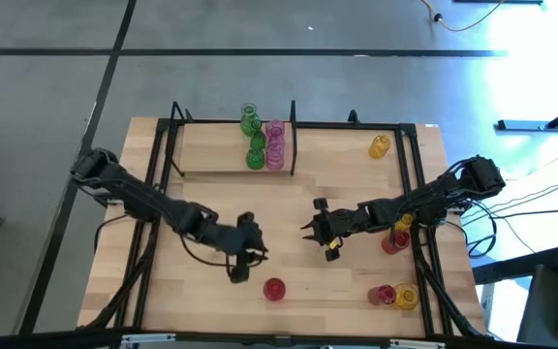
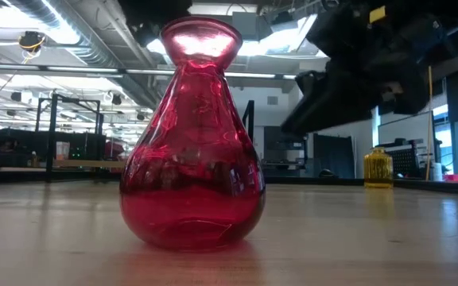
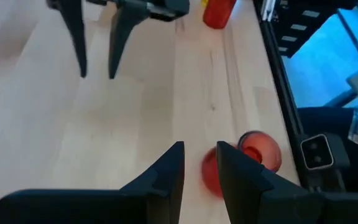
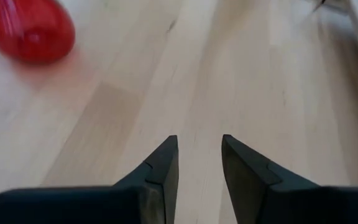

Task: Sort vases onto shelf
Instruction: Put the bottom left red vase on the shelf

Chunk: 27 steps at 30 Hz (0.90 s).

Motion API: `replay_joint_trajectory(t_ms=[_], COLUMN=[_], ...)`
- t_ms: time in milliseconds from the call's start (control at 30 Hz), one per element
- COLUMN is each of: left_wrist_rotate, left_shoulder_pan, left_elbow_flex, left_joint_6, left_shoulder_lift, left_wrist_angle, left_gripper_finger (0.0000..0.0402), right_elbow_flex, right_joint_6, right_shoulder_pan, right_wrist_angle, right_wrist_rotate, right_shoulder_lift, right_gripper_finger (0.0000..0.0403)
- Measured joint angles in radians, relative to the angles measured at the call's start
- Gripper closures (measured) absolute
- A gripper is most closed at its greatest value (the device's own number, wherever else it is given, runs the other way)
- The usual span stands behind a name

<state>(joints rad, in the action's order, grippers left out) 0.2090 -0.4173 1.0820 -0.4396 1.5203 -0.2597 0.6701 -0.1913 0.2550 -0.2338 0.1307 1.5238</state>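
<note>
Left gripper and right gripper hover mid-counter, fingers slightly spread, empty. Red vase stands upright near the left gripper.

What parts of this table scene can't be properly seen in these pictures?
- Green and pink glass vases on the wooden shelf: high view, bunched together, count unclear.
- Vases by the right arm: partly hidden under it.
- Low view: big red glass vase blocks the table behind.

Red vase cut off by right wrist view's edge, blurred.
</note>
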Motion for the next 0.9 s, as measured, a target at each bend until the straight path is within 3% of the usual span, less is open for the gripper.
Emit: replay_joint_trajectory(t_ms=[267, 400, 667, 900], left_wrist_rotate=[0.013, -0.016, -0.02, -0.02], left_shoulder_pan=[-0.072, -0.095, -0.102, -0.099], left_elbow_flex=[0.254, 0.338, 0.386, 0.387], left_joint_6=[-0.028, 0.001, -0.031, -0.142], left_shoulder_lift=[0.177, 0.271, 0.351, 0.348], left_wrist_angle=[-0.127, -0.105, -0.029, -0.149], left_gripper_finger=[0.0315, 0.0315, 0.0312, 0.026], right_elbow_flex=[0.0, 0.0, 0.0, 0.001], right_joint_6=[0.029, 0.035, 0.157, 0.236], right_shoulder_pan=[0.0, 0.0, 0.0, 0.002], right_wrist_angle=[-0.099, -0.12, -0.08, 0.027], right_wrist_rotate=[-0.019, -0.019, -0.074, -0.169], right_shoulder_lift=[0.0, 0.0, 0.0, 0.0], right_gripper_finger=[0.0295, 0.0295, 0.0295, 0.0295])
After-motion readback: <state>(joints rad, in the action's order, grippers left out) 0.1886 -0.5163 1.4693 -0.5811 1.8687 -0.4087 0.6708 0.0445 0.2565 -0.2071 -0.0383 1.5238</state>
